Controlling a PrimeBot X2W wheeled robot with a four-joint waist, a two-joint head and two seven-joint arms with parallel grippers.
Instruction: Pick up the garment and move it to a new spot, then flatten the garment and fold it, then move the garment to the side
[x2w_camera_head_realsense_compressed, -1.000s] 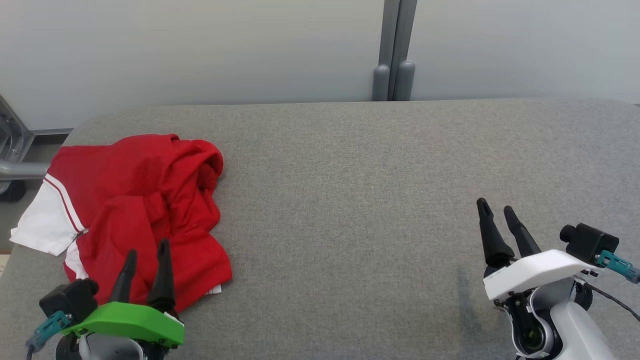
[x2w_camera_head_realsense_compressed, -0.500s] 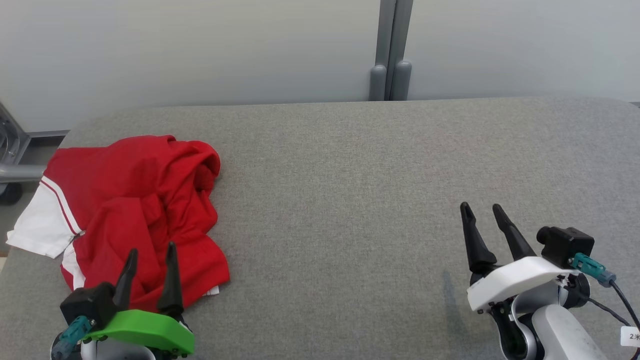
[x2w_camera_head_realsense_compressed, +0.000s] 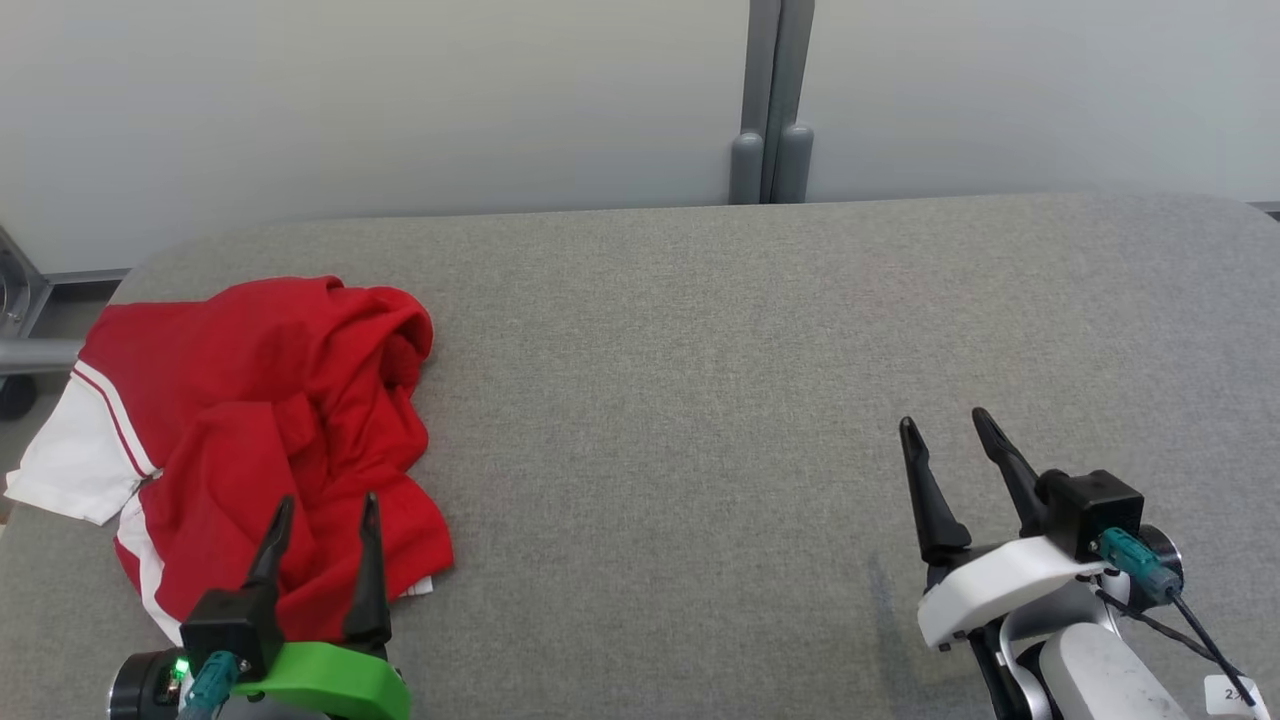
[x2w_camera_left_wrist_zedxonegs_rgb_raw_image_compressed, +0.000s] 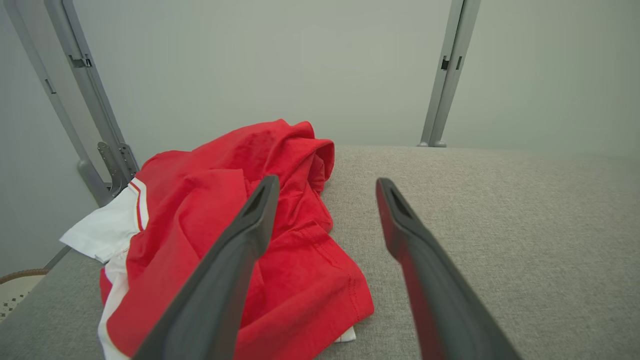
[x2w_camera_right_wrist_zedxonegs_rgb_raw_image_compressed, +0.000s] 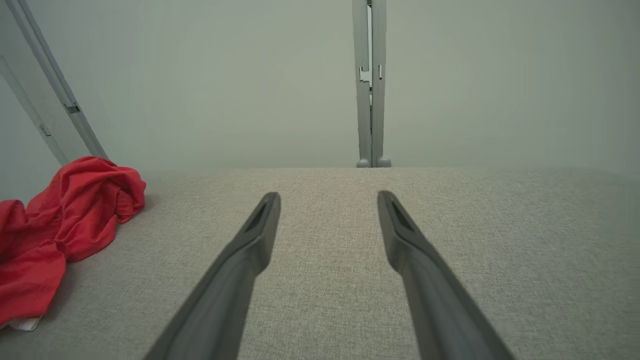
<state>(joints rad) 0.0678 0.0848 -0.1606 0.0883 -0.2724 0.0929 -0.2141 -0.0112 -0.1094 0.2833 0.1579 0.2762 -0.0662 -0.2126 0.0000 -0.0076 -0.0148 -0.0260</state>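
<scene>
Only my head and my two claws are shifting since a second ago: the small slide of the scene is my own camera turning, and the red-and-white garment is lying where it was on the grey fabric-covered table. It is sitting crumpled at my left end of the table, bunched into folds, with a white sleeve spilling towards the table's left edge. My left claw is easing inward at the garment's near hem, jaws spread wide and gripping nothing. Through its wrist camera one finger is lying across the red cloth and the other across bare table, though I cannot tell whether either is touching. My right claw is also drifting inward, likewise spread and empty, well apart from the garment over bare table. As I am judging it, nothing of the job is done yet: the pick-up is only being lined up, and the move, flattening, folding and setting aside are all remaining.
</scene>
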